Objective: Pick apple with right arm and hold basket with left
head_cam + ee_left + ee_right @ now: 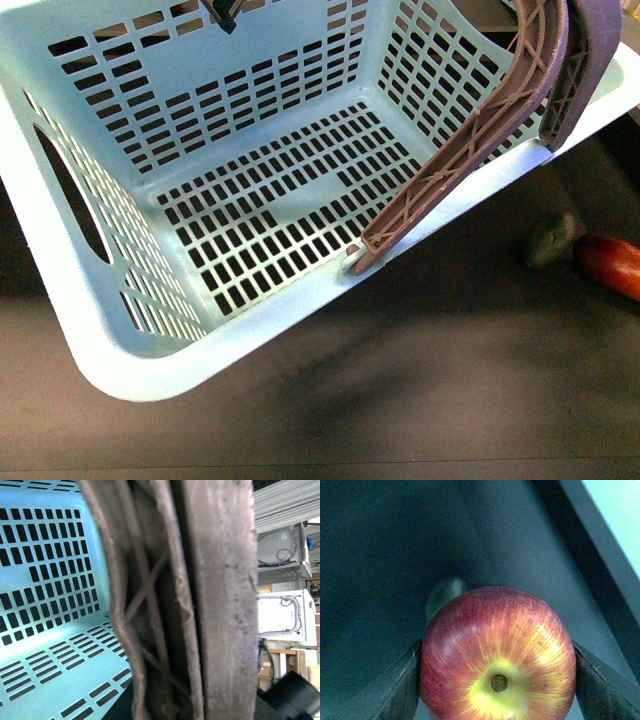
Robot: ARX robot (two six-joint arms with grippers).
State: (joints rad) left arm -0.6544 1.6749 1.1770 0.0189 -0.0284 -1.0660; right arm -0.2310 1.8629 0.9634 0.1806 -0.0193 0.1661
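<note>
Dark bench (420, 380) underneath, and at the left a pale blue slotted plastic basket (130, 360) sits tilted, its open side towards us and nothing in it. Two brown latticed fingers of the left gripper arc up its right side. They fill the left wrist view, and the left gripper is closed on the basket's rim. Further right, a dark green avocado (550, 240) lies just beside an elongated red-orange fruit (612, 265). Over to the right wrist view: the right gripper (497, 680) pinches the glossy red apple (497, 645), one dark finger (395, 690) on each side and its yellow stem dimple facing the camera, above the bench near the basket's rim.
</note>
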